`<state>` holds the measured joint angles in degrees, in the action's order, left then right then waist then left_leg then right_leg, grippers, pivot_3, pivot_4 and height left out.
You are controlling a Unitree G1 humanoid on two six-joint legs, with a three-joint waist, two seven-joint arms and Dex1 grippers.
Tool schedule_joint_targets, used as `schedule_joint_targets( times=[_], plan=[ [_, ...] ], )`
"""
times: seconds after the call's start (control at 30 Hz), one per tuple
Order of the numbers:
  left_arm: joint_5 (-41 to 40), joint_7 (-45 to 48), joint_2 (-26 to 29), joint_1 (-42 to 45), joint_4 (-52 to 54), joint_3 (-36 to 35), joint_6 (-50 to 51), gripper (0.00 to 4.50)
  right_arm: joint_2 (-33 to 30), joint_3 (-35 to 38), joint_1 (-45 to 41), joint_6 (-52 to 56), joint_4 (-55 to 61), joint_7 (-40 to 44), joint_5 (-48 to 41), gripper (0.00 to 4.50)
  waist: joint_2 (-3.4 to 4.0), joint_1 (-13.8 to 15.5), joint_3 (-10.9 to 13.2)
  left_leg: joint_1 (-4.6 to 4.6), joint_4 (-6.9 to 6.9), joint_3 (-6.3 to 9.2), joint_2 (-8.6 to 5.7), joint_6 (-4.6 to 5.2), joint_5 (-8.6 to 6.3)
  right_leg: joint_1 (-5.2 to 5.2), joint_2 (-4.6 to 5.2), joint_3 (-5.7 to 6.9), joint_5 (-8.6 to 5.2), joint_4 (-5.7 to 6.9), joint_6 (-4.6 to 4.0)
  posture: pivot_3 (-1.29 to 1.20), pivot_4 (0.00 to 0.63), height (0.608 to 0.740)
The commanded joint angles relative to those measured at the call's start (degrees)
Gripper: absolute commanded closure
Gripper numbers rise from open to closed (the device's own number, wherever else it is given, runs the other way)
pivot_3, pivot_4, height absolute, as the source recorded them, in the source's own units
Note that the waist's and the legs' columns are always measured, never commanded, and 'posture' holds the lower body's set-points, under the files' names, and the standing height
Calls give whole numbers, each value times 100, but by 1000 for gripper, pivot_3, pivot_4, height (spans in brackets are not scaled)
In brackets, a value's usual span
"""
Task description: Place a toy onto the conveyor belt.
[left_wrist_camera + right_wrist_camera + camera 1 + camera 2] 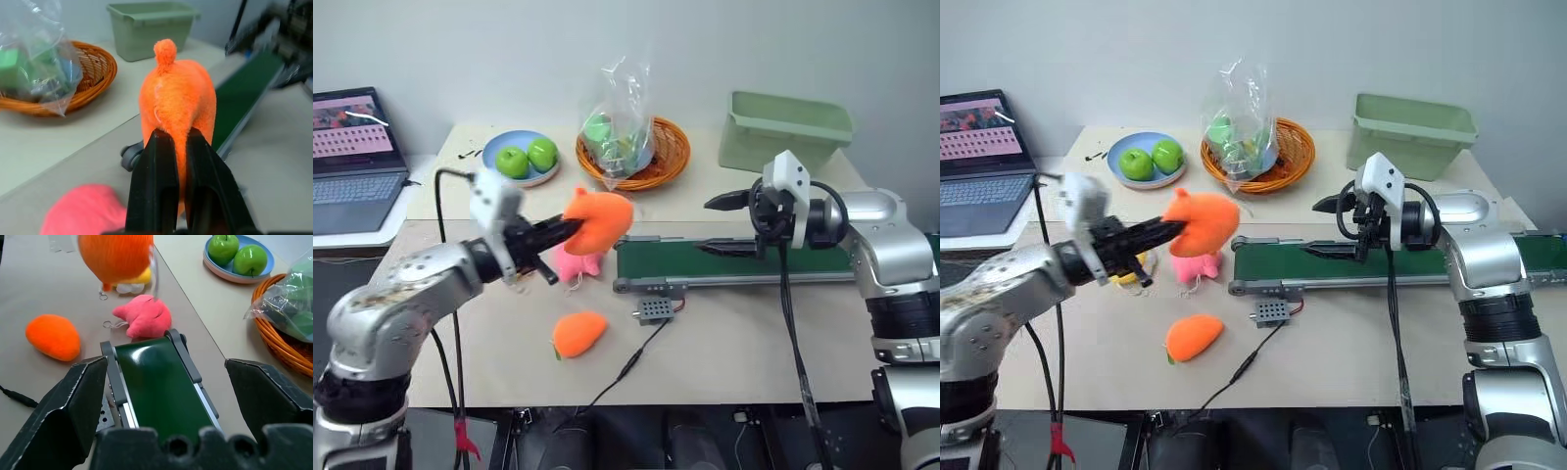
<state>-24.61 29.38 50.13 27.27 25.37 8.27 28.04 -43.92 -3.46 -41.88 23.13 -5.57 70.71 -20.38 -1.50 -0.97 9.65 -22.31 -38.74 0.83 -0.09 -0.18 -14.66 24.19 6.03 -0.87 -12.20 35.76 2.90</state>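
The left end effector is pressed together on the toy, pinching its rear edge between both fingers. The toy is held in the air above the tabletop, just off the near end of the conveyor belt and above the pink plush. Its long axis runs roughly level, in line with the fingers, and points away from the left end effector toward the belt. A small round lobe stands on the toy's top edge (seen in the left wrist view). The toy's eyes cannot be made out.

The right end effector hangs over the belt with its fingers spread wide apart, one above the other, holding nothing. It points back along the belt toward the toy.

The belt lies lengthwise across the tabletop, its roller end nearest the pink plush. A smooth oval orange plush rests on the tabletop nearer the robot, well apart from the toy. A small grey box with a cable sits just beside the belt frame.

At the far side stand a blue plate carrying two green apples, a wicker basket with a clear bag in it, and a pale green bin. A laptop sits open at the left.
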Motion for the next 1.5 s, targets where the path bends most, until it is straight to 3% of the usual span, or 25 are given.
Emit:
schedule_joint_targets(
  times=[0.03,0.13,0.27,0.43,0.63,1.1,1.17,1.27,1.37,1.5],
  plan=[
    [2340,-114,168,310,-1082,645,-2455,4471,-71,209,-21,-72,203,-67,-39,0,2,2,1,1,1,-1,0,0,0,0,-1,0,0,0,0,0,150,740],
    [3630,-457,125,568,-2059,1041,-4102,4471,-79,220,15,-63,225,-95,-41,0,3,21,1,-1,1,-3,3,1,0,2,0,1,0,0,0,0,150,740],
    [4670,-796,-77,922,-2789,1311,-5637,4471,-162,287,80,-2,309,-126,-77,0,2,46,4,-20,-6,-5,3,6,-3,12,4,3,2,-3,4,0,150,740],
    [5360,-1511,-572,1178,-3434,1305,-6795,4471,-223,358,188,56,427,-201,-100,0,2,100,4,-39,-19,-4,2,11,-5,18,8,8,7,3,12,0,150,740],
    [6420,-2202,-974,1539,-4379,1494,-7464,4471,-274,458,266,180,627,-294,-161,0,2,105,4,-39,-25,-5,1,11,-5,19,8,9,9,3,17,0,150,740],
    [7132,-2767,-1459,1872,-5841,1901,-8282,4471,-406,674,432,509,1059,-493,-352,0,2,112,4,-41,-26,-4,1,12,-5,17,9,12,11,13,22,0,150,740],
    [6967,-2646,-1468,1867,-5980,1942,-8494,4471,-415,676,450,527,1087,-508,-363,0,2,105,4,-41,-26,-5,1,12,-5,18,9,11,11,15,22,0,150,740],
    [6069,-1822,-1207,1681,-5185,1810,-8510,4471,-439,673,451,536,1095,-517,-374,0,1,94,4,-44,-26,-4,1,12,-5,21,9,12,11,17,22,0,150,740],
    [5751,-1417,-1155,1594,-4960,1788,-8397,3583,-448,649,444,522,1078,-524,-374,0,2,97,4,-48,-26,-2,1,12,-5,23,11,11,11,22,22,0,150,740],
    [5651,-1167,-1167,1524,-5035,1774,-8356,1954,-454,635,447,507,1075,-529,-372,0,2,97,4,-41,-30,-3,0,12,-5,17,11,11,11,13,23,0,150,740]
  ],
)
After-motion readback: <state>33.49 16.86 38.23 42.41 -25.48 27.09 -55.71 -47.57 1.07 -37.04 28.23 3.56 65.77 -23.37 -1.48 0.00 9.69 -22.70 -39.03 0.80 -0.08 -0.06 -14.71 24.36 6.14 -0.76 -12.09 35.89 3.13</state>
